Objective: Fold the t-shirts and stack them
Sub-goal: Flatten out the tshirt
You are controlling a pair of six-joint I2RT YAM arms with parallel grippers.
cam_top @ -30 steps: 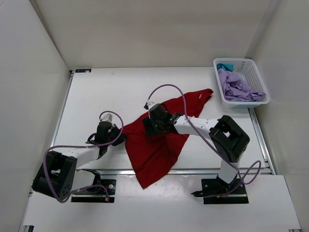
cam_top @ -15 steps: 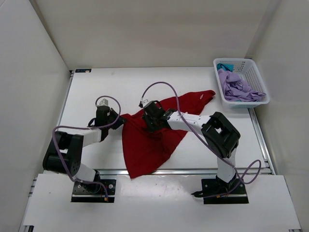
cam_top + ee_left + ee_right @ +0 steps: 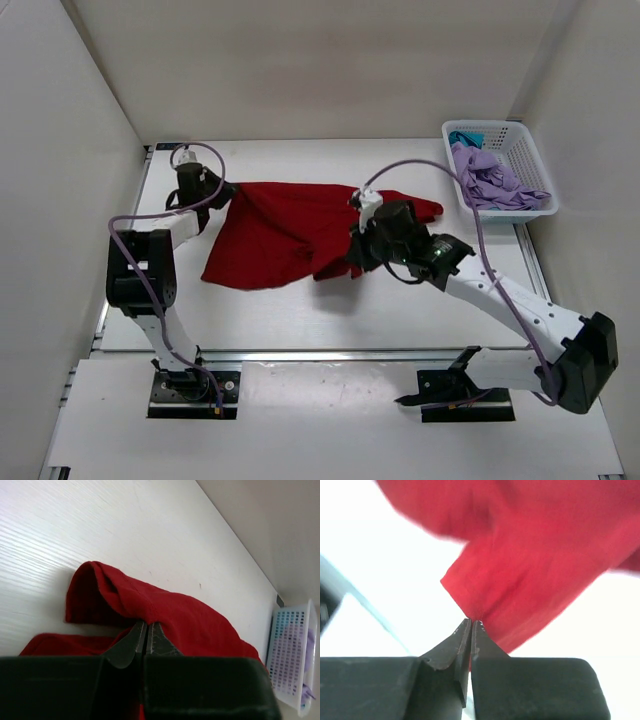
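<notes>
So: red tee (image 3: 270, 228) btwn end effectors (image 3: 217, 190) (image 3: 357, 250)

The red shirt (image 3: 280, 225) hangs stretched over the table (image 3: 400, 320), with the left gripper (image 3: 215, 192) pinching its far-left corner and the right gripper (image 3: 358, 250) clamped on its near-right edge. A basket (image 3: 497, 212) in the far-right corner holds the purple shirt (image 3: 495, 182) and the teal shirt (image 3: 463, 137).

A white tabletop (image 3: 280, 165) with a faint grain stands enclosed by a plain off-white back wall (image 3: 320, 60), left wall (image 3: 60, 200) and right wall (image 3: 590, 120). A metal rail (image 3: 330, 353) runs along its near edge. The light is soft and even.
</notes>
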